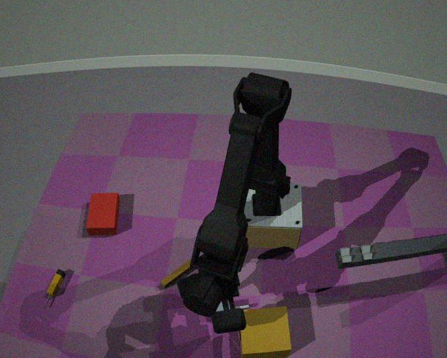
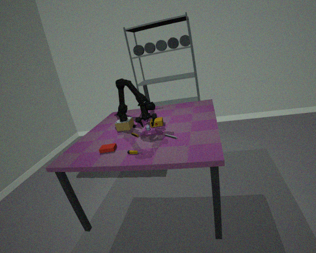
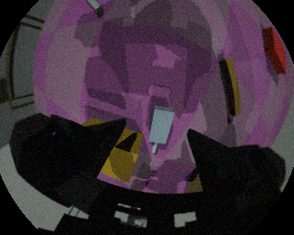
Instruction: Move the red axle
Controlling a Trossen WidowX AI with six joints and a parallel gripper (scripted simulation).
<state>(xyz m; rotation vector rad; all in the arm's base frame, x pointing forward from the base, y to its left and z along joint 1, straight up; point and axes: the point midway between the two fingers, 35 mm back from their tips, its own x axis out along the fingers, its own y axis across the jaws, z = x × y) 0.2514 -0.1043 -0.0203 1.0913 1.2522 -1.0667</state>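
Hand point(image 1: 225, 308) point(image 2: 147, 126) point(image 3: 157, 127) wide, nothing between fingers, above table point(image 1: 160, 134) point(image 2: 177, 152) point(image 3: 58, 86). Pale blue block point(image 2: 148, 127) point(image 3: 162, 126) shows between fingertips in wrist view. Yellow beam point(image 1: 265, 333) point(image 2: 159, 120) point(image 3: 120, 166) just beside; no red axle visible in it. Light V-blocks point(image 1: 345, 254) on grey bracket point(image 1: 408, 247) hold no axle. Red block point(image 1: 103, 212) point(image 2: 107, 148) point(image 3: 275, 51) lies well apart.
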